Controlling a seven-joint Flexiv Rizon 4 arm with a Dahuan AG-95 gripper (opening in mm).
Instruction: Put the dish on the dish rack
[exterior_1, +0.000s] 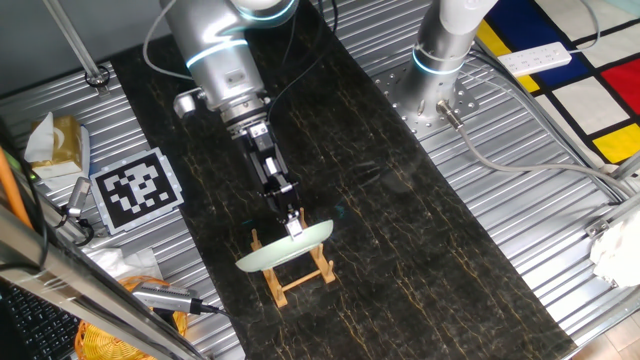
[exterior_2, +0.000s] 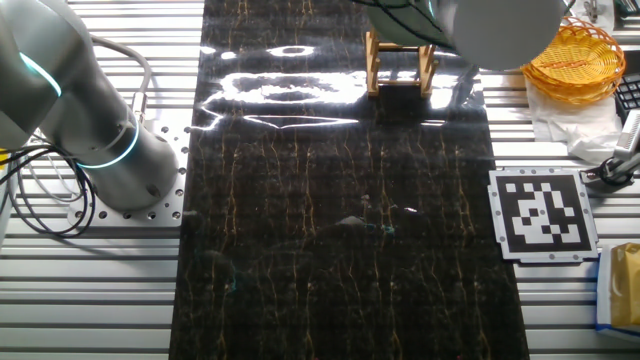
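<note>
The pale mint-green dish (exterior_1: 283, 247) is held tilted on edge above the small light-wood dish rack (exterior_1: 298, 276), near the front of the dark mat. My gripper (exterior_1: 293, 226) comes down from the arm above and is shut on the dish's upper rim. In the other fixed view, the dish rack (exterior_2: 400, 62) shows at the top edge of the mat. There my arm's grey body (exterior_2: 495, 25) hides the dish and the gripper.
A second arm's base (exterior_1: 440, 60) stands at the mat's far right corner. A black-and-white marker tag (exterior_1: 138, 190) lies left of the mat, with a tissue box (exterior_1: 55, 145) and tools (exterior_1: 165, 298) nearby. A wicker basket (exterior_2: 585, 55) sits beside the rack.
</note>
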